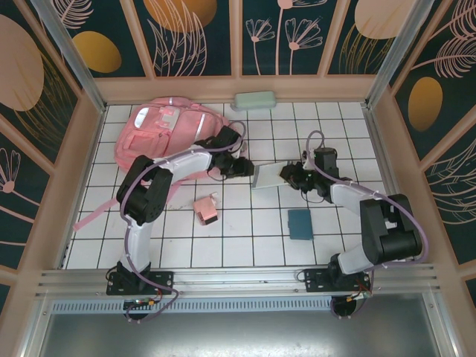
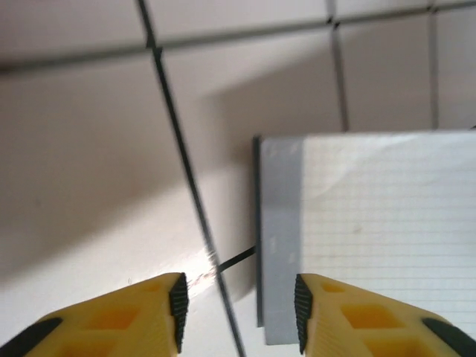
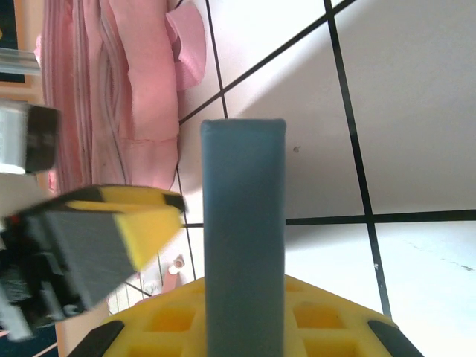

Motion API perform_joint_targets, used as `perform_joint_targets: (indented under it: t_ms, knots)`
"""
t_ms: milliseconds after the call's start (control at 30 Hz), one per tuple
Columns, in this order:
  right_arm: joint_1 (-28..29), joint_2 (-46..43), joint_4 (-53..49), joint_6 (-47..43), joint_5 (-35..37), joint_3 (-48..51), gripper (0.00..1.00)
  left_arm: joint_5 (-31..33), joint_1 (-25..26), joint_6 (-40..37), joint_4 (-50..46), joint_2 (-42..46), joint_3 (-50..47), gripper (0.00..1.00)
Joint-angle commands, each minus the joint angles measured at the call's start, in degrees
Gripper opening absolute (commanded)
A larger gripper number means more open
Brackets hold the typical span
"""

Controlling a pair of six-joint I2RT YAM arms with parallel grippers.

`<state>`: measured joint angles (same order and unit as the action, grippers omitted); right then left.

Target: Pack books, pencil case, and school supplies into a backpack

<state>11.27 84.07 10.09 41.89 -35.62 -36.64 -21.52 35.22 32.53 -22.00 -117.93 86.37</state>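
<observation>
At centre of desk (image 1: 245, 227): right gripper (image 1: 286, 177) jaws clenched on grey-blue notebook (image 1: 266, 177), left gripper (image 1: 244, 169) jaws parted; I'd square left on its edge before closing.

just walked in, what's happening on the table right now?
The right end effector is shut on one end of a grey-blue notebook at the middle of the table. The left end effector sits open at its other end, gripping nothing. The pink backpack lies at the far left; a pink box, teal pad and mint case lie loose outside it.
</observation>
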Motion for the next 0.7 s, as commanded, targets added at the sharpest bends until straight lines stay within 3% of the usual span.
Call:
perform_joint_targets:
  t_ms: [0,233,400,667]
  knots:
    - [-0.7,-3.0,-1.0,-1.7,0.2,-1.3,0.00,4.7,-1.1,-3.3,-7.1,3.9,7.6,0.47]
    - [-0.8,-5.8,-1.4,-1.2,0.5,-1.5,0.00,20.4,-5.9,-11.2,-17.9,1.7,17.7,0.53]
    - [-0.7,-6.7,-0.6,-0.5,0.3,-0.9,0.00,32.6,-6.7,-16.0,-21.7,-1.0,19.7,0.54]
    - [-0.7,-7.9,0.4,0.6,-0.2,0.4,0.00,37.0,-6.9,-17.0,-22.2,-5.1,19.2,0.61]
